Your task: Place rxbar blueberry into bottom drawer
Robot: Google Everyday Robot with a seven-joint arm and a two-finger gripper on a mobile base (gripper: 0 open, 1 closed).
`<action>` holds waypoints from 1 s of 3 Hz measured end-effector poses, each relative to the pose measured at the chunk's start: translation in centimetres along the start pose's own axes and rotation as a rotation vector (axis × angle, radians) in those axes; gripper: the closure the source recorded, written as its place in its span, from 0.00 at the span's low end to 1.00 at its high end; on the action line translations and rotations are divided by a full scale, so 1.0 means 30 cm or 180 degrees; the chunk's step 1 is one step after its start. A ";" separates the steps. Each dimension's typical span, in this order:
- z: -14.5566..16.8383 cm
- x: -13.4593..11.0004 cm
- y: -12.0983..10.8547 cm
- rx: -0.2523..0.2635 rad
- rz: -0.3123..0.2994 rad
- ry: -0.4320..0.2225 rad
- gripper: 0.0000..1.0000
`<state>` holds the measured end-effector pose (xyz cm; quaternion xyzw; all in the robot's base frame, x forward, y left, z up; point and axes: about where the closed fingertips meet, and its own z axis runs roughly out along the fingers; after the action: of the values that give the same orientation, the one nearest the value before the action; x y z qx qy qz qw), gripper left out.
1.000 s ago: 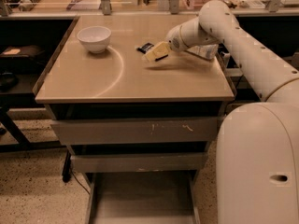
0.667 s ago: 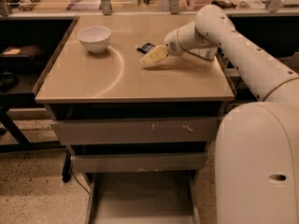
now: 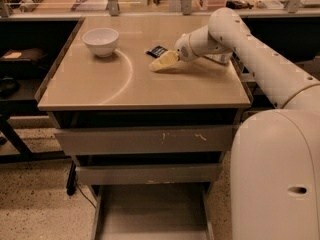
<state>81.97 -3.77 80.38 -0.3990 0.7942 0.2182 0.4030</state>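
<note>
The rxbar blueberry (image 3: pixel 157 51) is a small dark wrapper lying flat on the tan table top, right of centre towards the back. My gripper (image 3: pixel 161 63) reaches in from the right and sits low over the table, just in front of the bar and close to it. The bottom drawer (image 3: pixel 150 209) is pulled out below the table and shows a flat grey floor with nothing on it.
A white bowl (image 3: pixel 101 40) stands at the back left of the table top (image 3: pixel 125 89). Two shut grey drawers (image 3: pixel 145 140) sit above the open one. My white arm and base (image 3: pixel 280 174) fill the right side. Cluttered shelves run behind the table.
My gripper has moved a little to the left and down along the table, staying beside the bar. The bar and the bowl have not moved.
</note>
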 end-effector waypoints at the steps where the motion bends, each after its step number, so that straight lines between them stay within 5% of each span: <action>1: 0.000 0.000 0.000 0.0000 0.0000 0.0000 0.41; 3: 0.000 0.000 0.000 0.0000 0.0000 0.0000 0.89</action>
<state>81.97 -3.76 80.37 -0.3990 0.7942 0.2182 0.4030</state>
